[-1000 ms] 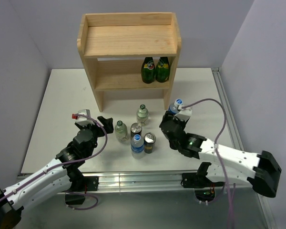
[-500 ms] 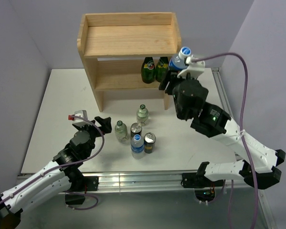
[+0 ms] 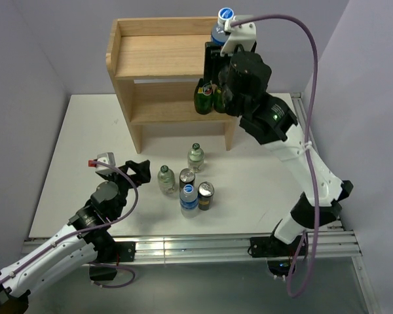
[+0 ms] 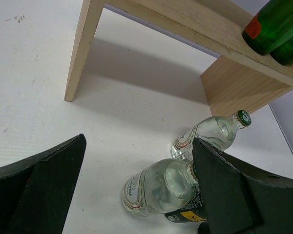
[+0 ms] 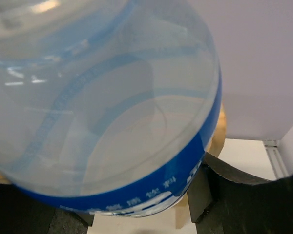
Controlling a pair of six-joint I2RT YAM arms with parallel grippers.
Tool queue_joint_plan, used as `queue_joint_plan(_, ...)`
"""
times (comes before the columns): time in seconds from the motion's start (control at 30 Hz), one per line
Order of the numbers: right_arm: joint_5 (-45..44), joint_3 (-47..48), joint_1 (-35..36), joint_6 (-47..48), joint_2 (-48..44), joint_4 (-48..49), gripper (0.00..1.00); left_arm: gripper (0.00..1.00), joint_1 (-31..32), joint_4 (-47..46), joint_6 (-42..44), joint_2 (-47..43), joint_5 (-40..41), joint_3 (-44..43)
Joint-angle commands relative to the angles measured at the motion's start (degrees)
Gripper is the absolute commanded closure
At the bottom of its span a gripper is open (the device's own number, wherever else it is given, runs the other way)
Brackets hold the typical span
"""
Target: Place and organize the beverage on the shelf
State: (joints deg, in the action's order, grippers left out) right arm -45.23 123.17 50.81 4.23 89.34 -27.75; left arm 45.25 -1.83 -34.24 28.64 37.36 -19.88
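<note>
Water bottle [image 3: 217, 31]: where does it stand now? (Student)

Pinched between the right fingers [image 3: 210, 57], it has risen high above the table [image 3: 85, 131] in the last second. It now hangs over the right end of the shelf [image 3: 164, 59] top, not yet set down. (Tutor)

And the remainder? (Student)

Five drinks [image 3: 189, 198] wait on the table, just ahead of the left fingers [image 4: 44, 185], which stand spread and empty. Release on the top tier is probably next. (Tutor)
</note>
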Motion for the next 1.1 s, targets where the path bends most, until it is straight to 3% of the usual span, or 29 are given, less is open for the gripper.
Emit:
queue_joint_plan(0.0,4.0,7.9,-4.7,2.8,1.6,4.3,1.0,0.03,0.2,-0.3,-1.0,-0.8,-0.4,0.4)
queue_joint_plan(0.23,8.3,15.9,-11.8,1.7,7.5,5.3,1.0,0.03,0.2,-0.5,-1.0,-0.8,-1.1,0.4)
queue_joint_plan(0.4,10.9,16.1,-14.9,-0.2,8.7,6.4,1.0,0.03,0.2,-0.4,-1.0,-0.3,-0.6,0.0)
queue_joint_plan(1.07,13.8,7.2,-20.3,-7.2,10.9,8.4,0.98,0.03,0.3,-0.1,-0.7,0.1,-0.3,-0.2)
